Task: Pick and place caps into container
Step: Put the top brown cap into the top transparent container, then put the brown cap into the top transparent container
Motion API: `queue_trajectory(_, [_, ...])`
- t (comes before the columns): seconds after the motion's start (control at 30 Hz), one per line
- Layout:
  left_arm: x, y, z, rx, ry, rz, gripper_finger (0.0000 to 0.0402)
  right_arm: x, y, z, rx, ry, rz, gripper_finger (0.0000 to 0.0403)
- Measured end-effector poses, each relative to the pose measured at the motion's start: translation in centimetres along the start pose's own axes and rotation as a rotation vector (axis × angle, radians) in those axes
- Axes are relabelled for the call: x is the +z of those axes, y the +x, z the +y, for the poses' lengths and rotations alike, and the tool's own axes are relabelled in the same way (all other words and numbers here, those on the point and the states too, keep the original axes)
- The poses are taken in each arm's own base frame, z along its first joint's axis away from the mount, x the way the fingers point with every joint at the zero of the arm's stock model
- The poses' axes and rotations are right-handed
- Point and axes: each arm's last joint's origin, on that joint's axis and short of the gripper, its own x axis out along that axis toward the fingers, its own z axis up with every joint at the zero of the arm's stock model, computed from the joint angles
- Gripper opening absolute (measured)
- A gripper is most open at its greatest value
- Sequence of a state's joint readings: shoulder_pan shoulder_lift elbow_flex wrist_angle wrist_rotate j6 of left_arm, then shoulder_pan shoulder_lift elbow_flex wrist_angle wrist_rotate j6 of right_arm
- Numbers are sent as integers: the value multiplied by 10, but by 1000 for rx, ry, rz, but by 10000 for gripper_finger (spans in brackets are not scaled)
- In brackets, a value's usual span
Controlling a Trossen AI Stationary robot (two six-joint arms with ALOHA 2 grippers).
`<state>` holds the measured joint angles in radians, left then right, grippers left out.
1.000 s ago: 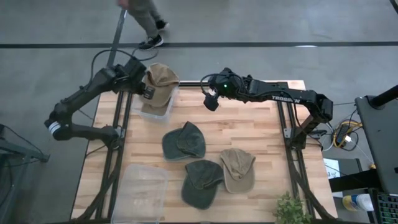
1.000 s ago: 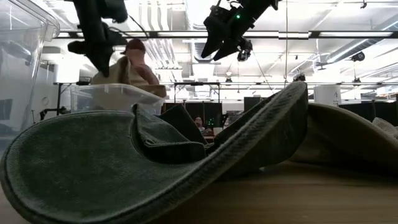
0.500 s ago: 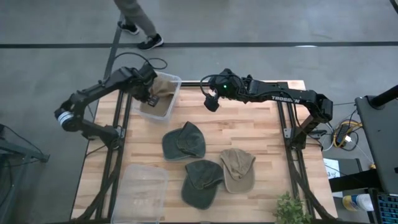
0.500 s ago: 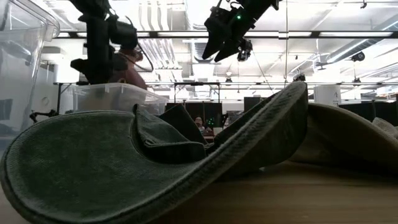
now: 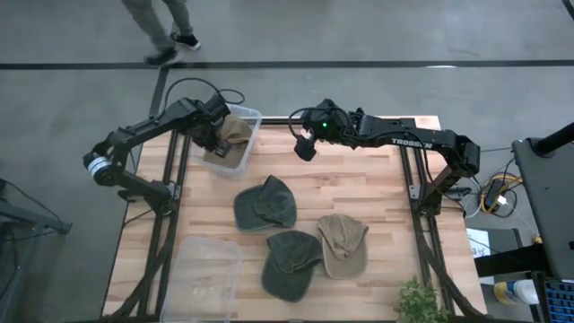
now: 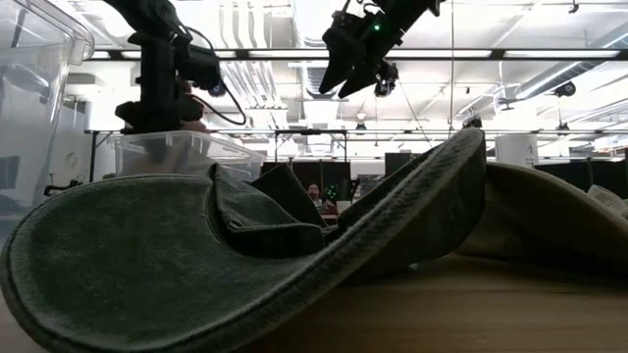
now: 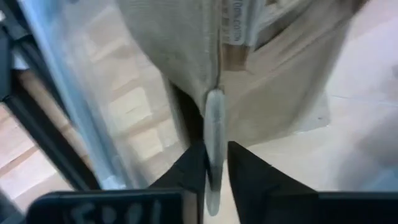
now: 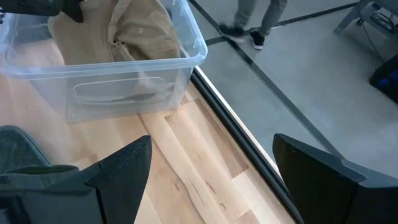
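High view: two tan caps [image 5: 342, 244], two olive caps [image 5: 265, 203], two containers [image 5: 208, 274].

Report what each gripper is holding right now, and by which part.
The left gripper, down in the clear container, is opening to let go of a thin edge of the tan cap. The right gripper hangs open over the table, holding nothing.

I am running the rig in what looks like a large open robotics lab or industrial workspace. The wooden table [image 5: 359, 188] stands on a bare grey concrete floor [image 5: 54, 108] marked with dark lines. The low view shows a high ceiling with exposed ducting [image 6: 245, 25] and strip lights. A person [image 5: 161, 22] walks past the table's far end. Cables [image 5: 498, 193] and equipment sit at one side.
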<state>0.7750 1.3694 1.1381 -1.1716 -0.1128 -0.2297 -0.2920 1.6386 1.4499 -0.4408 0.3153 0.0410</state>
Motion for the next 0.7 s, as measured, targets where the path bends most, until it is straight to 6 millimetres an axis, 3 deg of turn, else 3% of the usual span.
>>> queue_trajectory(0.3, [-3, -19, 5, 64, 8, -87, 131, -4, 2, 0, -1, -2, 19, 327])
queue_trajectory(0.47, [-8, -44, 11, 99, -3, -205, 135, -11, 5, 1, -3, 3, 43, 327])
queue_trajectory(0.7, [-12, -84, 15, -26, -22, -536, 135, -29, 11, 2, -10, 29, 123, 327])
